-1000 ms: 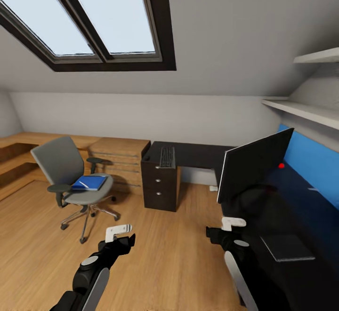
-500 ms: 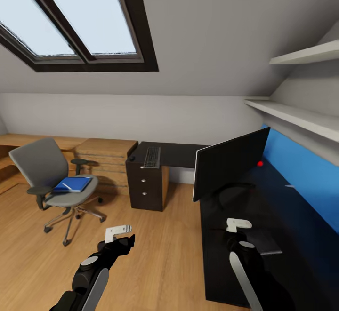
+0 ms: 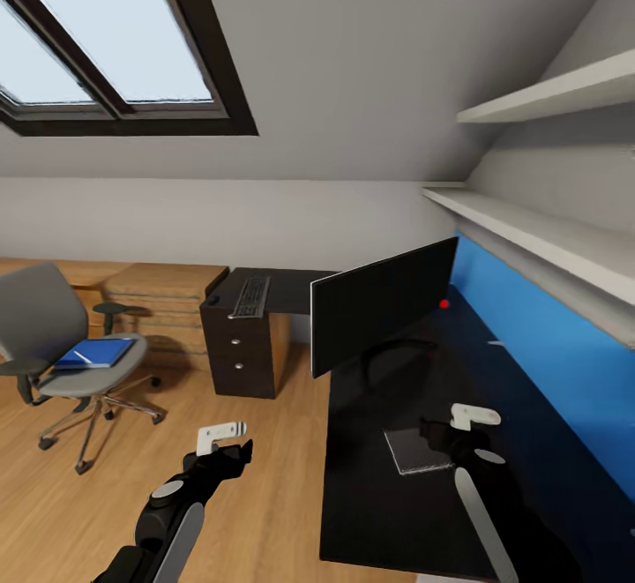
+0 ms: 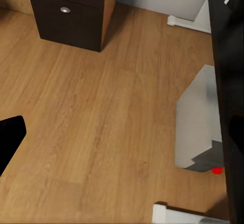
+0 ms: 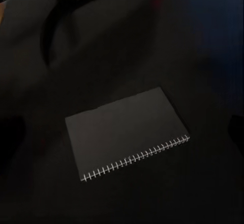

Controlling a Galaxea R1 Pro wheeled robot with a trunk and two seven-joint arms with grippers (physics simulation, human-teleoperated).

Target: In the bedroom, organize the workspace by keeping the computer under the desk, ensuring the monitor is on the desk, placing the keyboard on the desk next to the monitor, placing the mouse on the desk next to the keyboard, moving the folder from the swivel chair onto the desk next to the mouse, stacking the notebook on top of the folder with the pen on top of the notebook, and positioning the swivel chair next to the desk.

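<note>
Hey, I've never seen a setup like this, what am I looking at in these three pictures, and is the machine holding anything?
This is a simulated two-armed robot on wheels in an attic bedroom. The big picture comes from its head camera; the two small ones come from cameras near each gripper.

In the head view, the left gripper hangs over the wooden floor and the right gripper hovers above the glossy black L-shaped desk. Neither visibly holds anything.

On the desk stand a wide black monitor, a dark spiral-bound notebook and a slim dark keyboard. A blue folder lies on the grey swivel chair.

The left wrist view shows floor and a grey computer case under the desk.
</note>
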